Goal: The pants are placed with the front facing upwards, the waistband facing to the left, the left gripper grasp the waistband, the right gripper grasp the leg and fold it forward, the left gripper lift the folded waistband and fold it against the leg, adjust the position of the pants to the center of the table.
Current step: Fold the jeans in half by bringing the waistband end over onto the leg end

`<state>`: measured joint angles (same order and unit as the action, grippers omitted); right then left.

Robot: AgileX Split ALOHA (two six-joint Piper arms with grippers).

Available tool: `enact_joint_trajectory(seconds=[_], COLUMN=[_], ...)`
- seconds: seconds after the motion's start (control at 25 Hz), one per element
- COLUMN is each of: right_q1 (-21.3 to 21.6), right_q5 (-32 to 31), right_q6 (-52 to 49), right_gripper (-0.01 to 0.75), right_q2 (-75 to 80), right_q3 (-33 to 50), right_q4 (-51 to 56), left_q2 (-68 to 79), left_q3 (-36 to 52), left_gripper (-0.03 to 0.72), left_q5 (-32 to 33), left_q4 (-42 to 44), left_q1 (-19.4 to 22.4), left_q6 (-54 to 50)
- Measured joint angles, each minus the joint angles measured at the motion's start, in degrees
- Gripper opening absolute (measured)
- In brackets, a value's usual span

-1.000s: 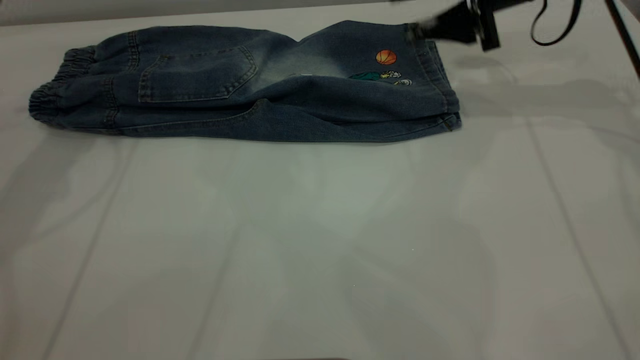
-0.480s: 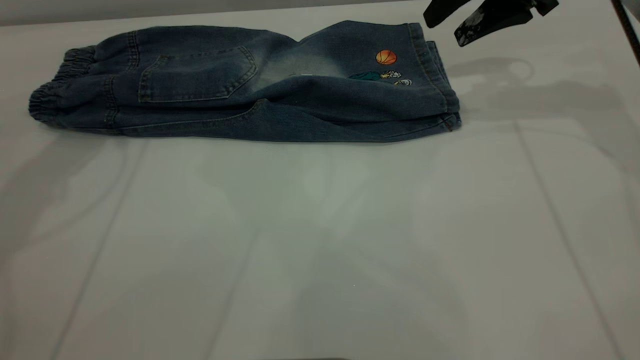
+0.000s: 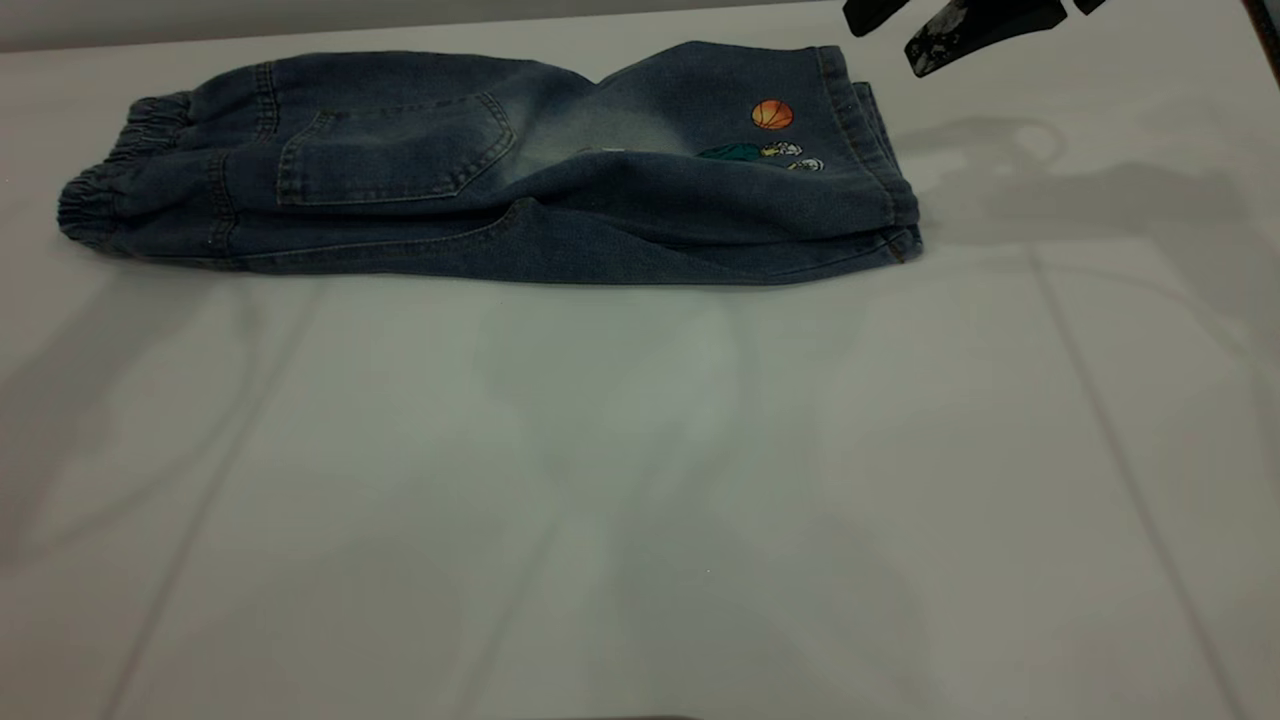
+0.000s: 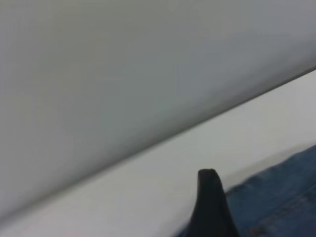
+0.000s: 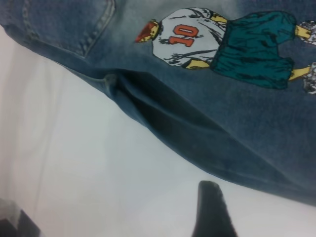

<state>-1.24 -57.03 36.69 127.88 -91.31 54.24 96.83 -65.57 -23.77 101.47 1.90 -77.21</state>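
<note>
Exterior view: the pants, folded lengthwise, lie flat along the far side of the table, with the waistband at the left end and the leg hems at the right. Right gripper, fingers spread and holding nothing, hangs above the table just beyond the hems. Left wrist view: one left gripper finger near denim; its opening cannot be judged.

The pants are faded blue denim with an orange basketball print. A printed player wears a white "10" shirt and teal shorts. The table is plain white.
</note>
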Motion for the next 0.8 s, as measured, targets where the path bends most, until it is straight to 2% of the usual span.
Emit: enact_joint_trajectory(seconds=[0.48,0.64,0.8], right_q1=[0.0,0.0,0.0], right_q5=[-2.0,-2.9,-3.6], right_q6=[-0.4,-0.8,-1.2], right_gripper=[0.386,0.386,0.386], right_q2=[0.0,0.0,0.0], right_q3=[0.0,0.0,0.0], right_q4=[2.8,3.7,3.8], left_q2=[-1.0,-2.6,-5.8], left_q3=[0.0,0.2,0.4], left_gripper=[0.461,0.461,0.461], left_q5=[7.0,5.2,3.2], left_q4=[-0.1,-0.1,-2.3], left_q1=[0.0,0.0,0.0], left_q6=[51.4,60.6,60.2])
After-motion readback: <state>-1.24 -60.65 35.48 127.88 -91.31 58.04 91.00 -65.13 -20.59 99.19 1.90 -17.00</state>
